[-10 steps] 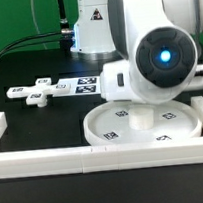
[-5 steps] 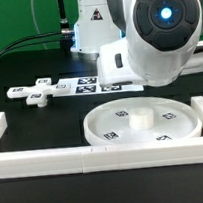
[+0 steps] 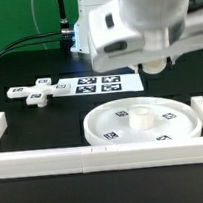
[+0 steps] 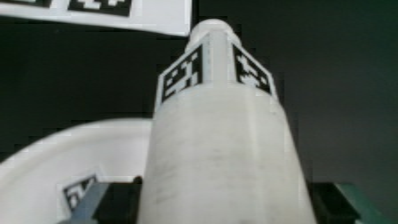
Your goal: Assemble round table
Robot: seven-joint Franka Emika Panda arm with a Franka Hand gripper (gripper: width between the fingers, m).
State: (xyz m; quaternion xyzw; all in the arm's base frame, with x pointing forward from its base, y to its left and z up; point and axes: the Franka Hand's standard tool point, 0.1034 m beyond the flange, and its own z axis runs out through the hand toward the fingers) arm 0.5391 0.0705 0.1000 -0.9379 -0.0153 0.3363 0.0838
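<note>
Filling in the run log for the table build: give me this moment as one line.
gripper: shut on post | post: held clear, not on disc | disc: flat on table | cross piece: on table, ungripped

The disc (image 3: 142, 124) lies just behind the front rail (image 3: 95, 156). The cross piece (image 3: 36, 93) lies farther back on the exterior view's left, beside the marker board (image 3: 93, 85). The post (image 4: 214, 130) sits in the gripper (image 4: 222, 205).

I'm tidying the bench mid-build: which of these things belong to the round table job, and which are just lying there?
Part of the job:
round disc
post, held in the gripper
cross-shaped piece

Just lying about:
marker board
border rails
</note>
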